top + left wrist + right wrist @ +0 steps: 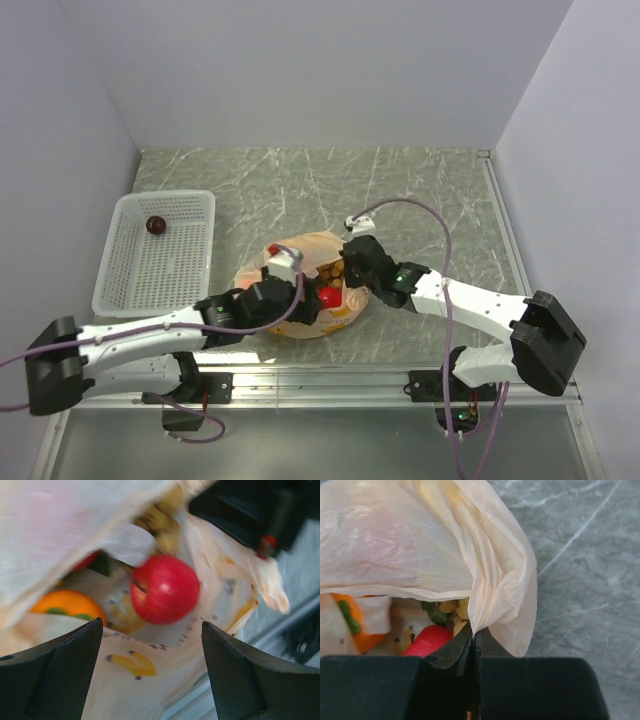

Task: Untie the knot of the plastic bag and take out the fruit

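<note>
Should the plastic bag [420, 540] slip from the tightly pinched right claw [474, 645], its mouth could collapse over the red fruit [164, 589] inside it, facing the wide-open, empty left claw [150, 630].

The mouth of the plastic bag [210, 595] gapes before the left gripper [151, 630], fingers spread; the red fruit [164, 589] lies uncovered there. The bag's upper flap overhangs the rest

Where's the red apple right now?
In the left wrist view, the red apple lies inside the plastic bag, right of an orange, ahead of the open left pincer.
</note>
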